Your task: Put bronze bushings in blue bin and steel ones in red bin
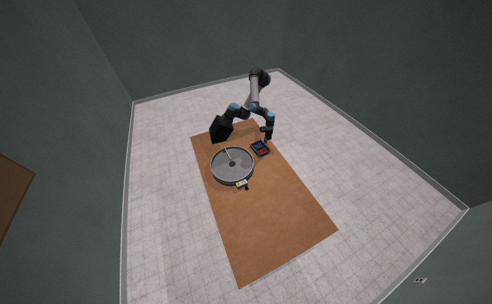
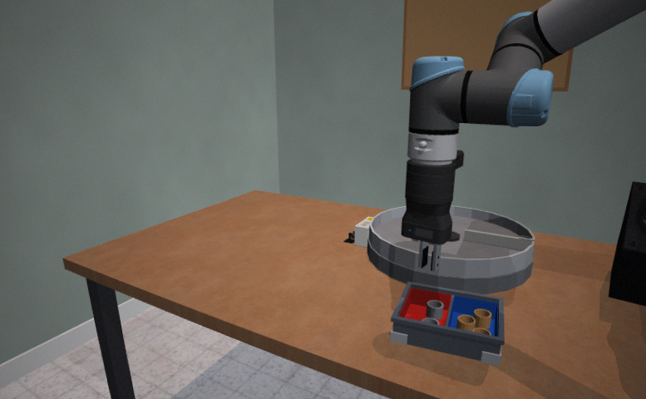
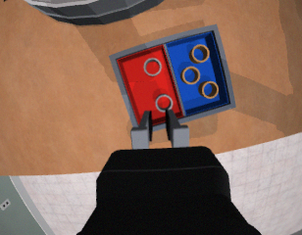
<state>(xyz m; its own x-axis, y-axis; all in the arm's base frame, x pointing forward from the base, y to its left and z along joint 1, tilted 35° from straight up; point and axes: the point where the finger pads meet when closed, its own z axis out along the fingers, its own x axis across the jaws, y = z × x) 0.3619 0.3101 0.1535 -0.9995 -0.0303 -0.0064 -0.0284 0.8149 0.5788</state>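
Note:
My gripper point(image 1: 265, 141) point(image 2: 428, 268) point(image 3: 158, 119) is partly open and empty, above the near side of the red bin point(image 2: 417, 298) point(image 3: 138, 90). Two grey steel bushings stand in it: one point(image 2: 435, 312) point(image 3: 145, 67) towards the turntable, one point(image 2: 430, 322) point(image 3: 157, 103) near the fingers in the wrist view. The blue bin point(image 2: 460, 302) point(image 3: 190, 98) holds three bronze bushings: one point(image 2: 482, 320) towards the turntable, one point(image 2: 466, 326) by the divider, one point(image 2: 481, 332) at the near side. No bushing is plainly visible on the turntable point(image 1: 232, 175) point(image 2: 484, 267) point(image 3: 97, 14).
A thin light bar point(image 1: 228, 156) point(image 2: 494, 238) runs from the turntable's hub to its rim, with a small dark thing at its outer end. A white control box point(image 1: 241, 183) point(image 2: 362, 233) sits against the turntable. The bins share one grey tray point(image 2: 445, 341) point(image 3: 230, 93) near the table edge.

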